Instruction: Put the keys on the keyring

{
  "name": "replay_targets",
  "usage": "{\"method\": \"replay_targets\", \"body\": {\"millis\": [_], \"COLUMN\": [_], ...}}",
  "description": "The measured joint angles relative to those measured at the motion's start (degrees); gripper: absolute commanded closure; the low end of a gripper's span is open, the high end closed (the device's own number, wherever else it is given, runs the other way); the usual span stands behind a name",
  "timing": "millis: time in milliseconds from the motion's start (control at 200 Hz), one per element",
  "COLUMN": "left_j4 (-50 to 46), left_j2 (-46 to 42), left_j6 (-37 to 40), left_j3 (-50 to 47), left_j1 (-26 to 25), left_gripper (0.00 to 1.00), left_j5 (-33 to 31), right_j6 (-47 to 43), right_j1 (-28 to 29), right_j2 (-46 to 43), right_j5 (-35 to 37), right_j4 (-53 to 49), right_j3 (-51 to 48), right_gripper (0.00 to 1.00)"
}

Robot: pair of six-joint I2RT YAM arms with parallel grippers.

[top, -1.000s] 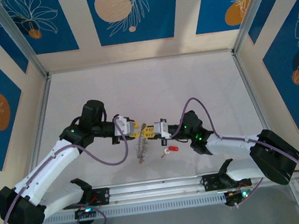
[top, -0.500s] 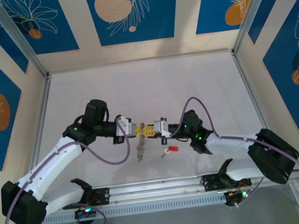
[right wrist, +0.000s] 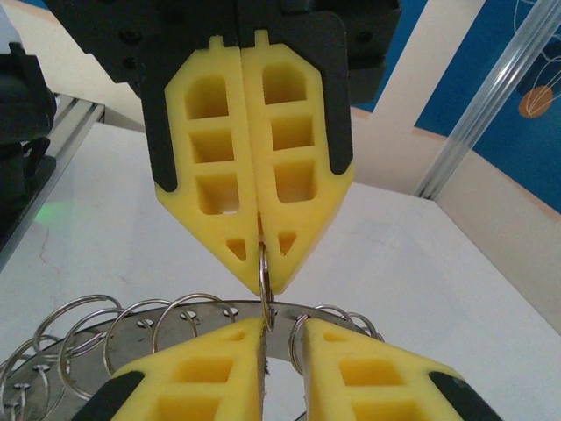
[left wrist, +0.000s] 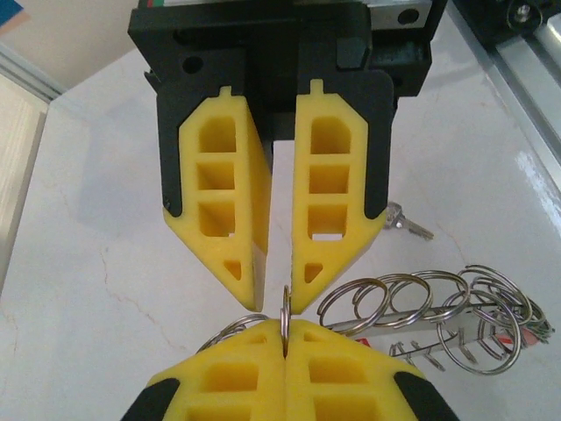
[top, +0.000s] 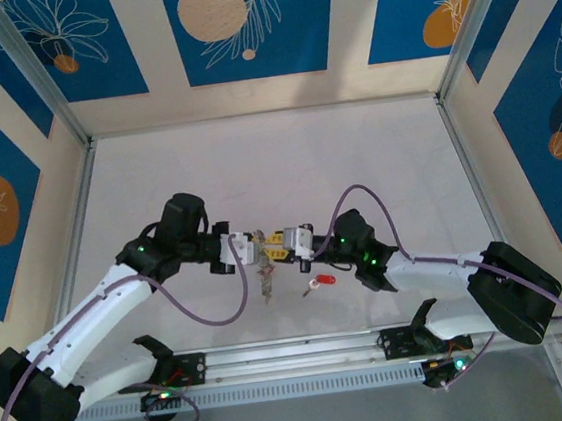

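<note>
White table [top: 257, 173]: left gripper [left wrist: 285, 329] clenched on 1 keyring [left wrist: 438, 320] loop; right gripper [right wrist: 280, 326] released, tips flanking that loop; 1 red key [top: 321, 281] lies near.

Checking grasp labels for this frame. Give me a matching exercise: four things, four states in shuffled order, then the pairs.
Things:
A. left gripper
B. right gripper
C. keyring
D. red key

States:
1. lying on the table, apart from both grippers
2. jaws slightly apart
3. dangling, pinched by one loop
4. jaws shut on a loop

Pairs: A-4, B-2, C-3, D-1
</note>
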Motion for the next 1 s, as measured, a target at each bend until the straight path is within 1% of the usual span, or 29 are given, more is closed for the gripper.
{"method": "replay_targets", "body": {"millis": [165, 395, 425, 460, 525, 555, 610, 695, 750, 815, 875, 900, 1000], "left_j4": [-0.55, -0.90, -0.90, -0.87, -0.70, -0.72, -0.46, 0.20, 0.42, 0.26, 0.02, -0.15, -1.14], "left_j2": [0.02, 1.05, 1.14, 1.20, 1.25, 1.25, 1.25, 1.01, 0.50, -0.46, -1.60, -2.03, -3.21], "left_j6": [0.20, -0.04, -0.09, -0.28, -0.48, -0.57, -1.22, -1.84, -2.03, -2.38, -2.69, -2.64, -3.63], "left_j3": [0.00, 0.28, 0.28, 0.28, 0.31, 0.35, 0.37, 0.39, 0.39, 0.39, 0.39, 0.39, 0.39], "left_j1": [-0.15, -0.15, -0.15, -0.15, -0.15, -0.13, -0.15, -0.22, -0.20, -0.20, -0.13, -0.07, -0.02], "left_gripper": [1.00, 1.00, 1.00, 1.00, 0.92, 0.86, 0.72, 0.65, 0.56, 0.50, 0.41, 0.35, 0.32], "left_j5": [-1.07, -1.07, -1.07, -1.07, -1.11, -1.14, -1.05, -0.44, -0.39, -0.39, -0.39, -0.42, -0.20], "right_j6": [-1.40, -2.51, -2.71, -2.91, -3.65, -4.09, -4.42, -5.53, -7.21, -9.40, -11.50, -12.28, -15.32], "right_j1": [1.11, 1.66, 1.70, 1.75, 1.81, 1.86, 1.88, 2.23, 2.23, 2.25, 2.16, 2.08, 1.25], "right_j2": [0.28, 0.50, 0.61, 0.66, 0.70, 0.70, 0.70, 0.70, 0.68, 0.39, -0.59, -1.20, -4.11], "right_j5": [1.62, 2.93, 3.04, 3.17, 3.17, 3.21, 3.43, 4.68, 4.90, 4.90, 4.96, 5.05, 5.07], "right_j4": [-1.57, -3.67, -3.96, -4.42, -5.09, -5.22, -5.60, -5.35, -3.61, -2.47, -2.75, -3.06, -4.17], "right_j3": [1.01, 1.92, 2.03, 2.21, 2.43, 2.54, 2.73, 2.62, 1.77, 0.52, -0.57, -0.92, -1.92], "right_gripper": [0.83, 0.83, 0.84, 0.89, 1.00, 1.00, 1.00, 1.00, 1.00, 1.00, 1.00, 1.00, 1.00]}}
